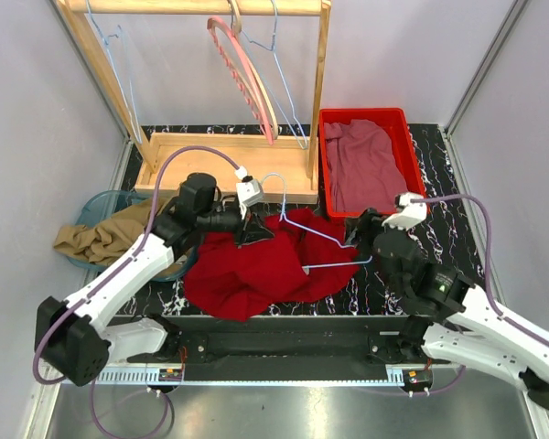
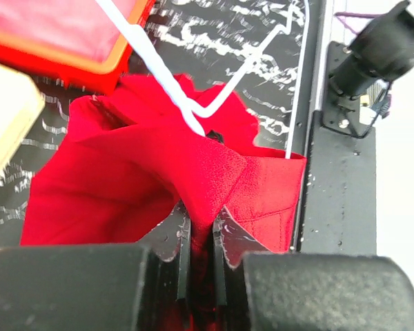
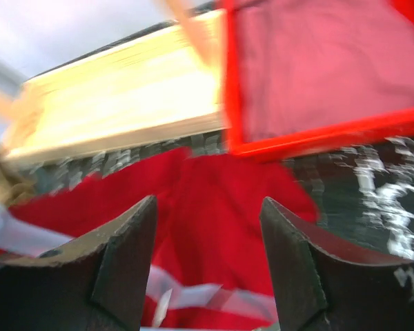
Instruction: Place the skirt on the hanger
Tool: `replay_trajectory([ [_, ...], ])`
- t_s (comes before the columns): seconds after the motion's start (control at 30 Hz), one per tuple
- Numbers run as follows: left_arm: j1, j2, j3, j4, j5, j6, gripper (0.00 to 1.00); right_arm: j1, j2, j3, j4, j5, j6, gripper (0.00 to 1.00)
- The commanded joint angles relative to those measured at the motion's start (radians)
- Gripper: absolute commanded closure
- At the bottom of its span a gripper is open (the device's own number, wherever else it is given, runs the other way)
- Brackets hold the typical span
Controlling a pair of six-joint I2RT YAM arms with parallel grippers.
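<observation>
The red skirt [image 1: 256,270] lies crumpled on the dark marbled table between the arms. A pale wire hanger [image 1: 320,233] rests across its upper right part. My left gripper [image 1: 253,229] is shut on a raised fold of the skirt [image 2: 193,172], the cloth pinched between its jaws [image 2: 201,224], and the hanger [image 2: 167,86] runs just beyond that fold. My right gripper [image 1: 355,227] hovers at the skirt's right edge near the hanger's end. Its jaws [image 3: 208,214] stand open with nothing between them, above the skirt [image 3: 214,193] and the blurred hanger wire [image 3: 214,298].
A wooden rack [image 1: 221,169] at the back carries a pink hanger [image 1: 247,78] and blue wire hangers [image 1: 279,55]. A red bin [image 1: 323,155] holding a maroon garment [image 1: 361,165] stands back right. A blue basin [image 1: 91,208] with tan cloth [image 1: 105,240] sits at the left.
</observation>
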Motion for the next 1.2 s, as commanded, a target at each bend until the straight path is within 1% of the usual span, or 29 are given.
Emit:
replay_trajectory([
  [0.0,-0.052,-0.097,0.012,-0.01,0.003,0.025,1.0,-0.248,0.102,0.056,-0.175,-0.189,0.107,0.33],
  [0.03,-0.064,-0.109,0.018,-0.033,-0.018,0.04,1.0,-0.288,0.127,0.081,-0.174,-0.314,0.097,0.34],
  [0.07,-0.091,-0.132,0.021,-0.053,-0.027,0.063,1.0,-0.347,0.156,0.098,-0.169,-0.37,0.064,0.35],
  [0.1,-0.107,-0.145,0.025,-0.082,-0.041,0.074,1.0,-0.357,0.214,0.119,-0.171,-0.411,0.047,0.35],
  [0.13,-0.121,-0.155,0.024,-0.087,-0.081,0.075,1.0,-0.357,0.242,0.168,-0.171,-0.464,0.027,0.35],
  [0.17,-0.139,-0.172,0.024,-0.092,-0.092,0.083,1.0,-0.357,0.269,0.194,-0.171,-0.493,0.002,0.36],
  [0.2,-0.144,-0.177,0.025,-0.101,-0.101,0.083,1.0,-0.357,0.32,0.217,-0.178,-0.514,-0.031,0.36],
  [0.27,-0.151,-0.185,0.031,-0.112,-0.121,0.088,1.0,-0.357,0.367,0.274,-0.184,-0.594,-0.073,0.36],
  [0.33,-0.156,-0.188,0.038,-0.124,-0.136,0.088,1.0,-0.357,0.426,0.302,-0.186,-0.675,-0.088,0.36],
  [0.5,-0.168,-0.183,0.047,-0.136,-0.147,0.091,1.0,-0.357,0.489,0.27,-0.151,-0.769,-0.095,0.4],
  [0.53,-0.171,-0.183,0.047,-0.136,-0.15,0.092,1.0,-0.357,0.49,0.247,-0.137,-0.816,-0.101,0.4],
  [0.63,-0.177,-0.182,0.05,-0.138,-0.159,0.092,1.0,-0.357,0.524,0.225,-0.1,-0.878,-0.121,0.4],
  [0.83,-0.185,-0.185,0.047,-0.139,-0.168,0.089,1.0,-0.357,0.619,0.213,-0.031,-0.926,-0.142,0.39],
  [0.93,-0.188,-0.186,0.047,-0.139,-0.176,0.088,1.0,-0.357,0.687,0.216,-0.007,-0.941,-0.151,0.41],
  [1.0,-0.19,-0.186,0.047,-0.138,-0.216,0.083,1.0,-0.357,0.729,0.216,0.001,-0.947,-0.156,0.46],
  [1.03,-0.191,-0.189,0.048,-0.129,-0.248,0.062,1.0,-0.357,0.742,0.215,0.004,-0.947,-0.162,0.69],
  [1.07,-0.191,-0.194,0.042,-0.106,-0.283,0.051,1.0,-0.357,0.756,0.21,0.0,-0.937,-0.164,0.86],
  [1.1,-0.191,-0.203,0.038,-0.096,-0.35,0.043,1.0,-0.357,0.757,0.196,-0.011,-0.874,-0.158,0.97],
  [1.13,-0.191,-0.208,0.035,-0.089,-0.386,0.023,1.0,-0.357,0.751,0.184,-0.037,-0.839,-0.141,1.0],
  [1.17,-0.191,-0.214,0.033,-0.079,-0.418,0.02,1.0,-0.359,0.721,0.166,-0.043,-0.805,-0.133,1.0],
])
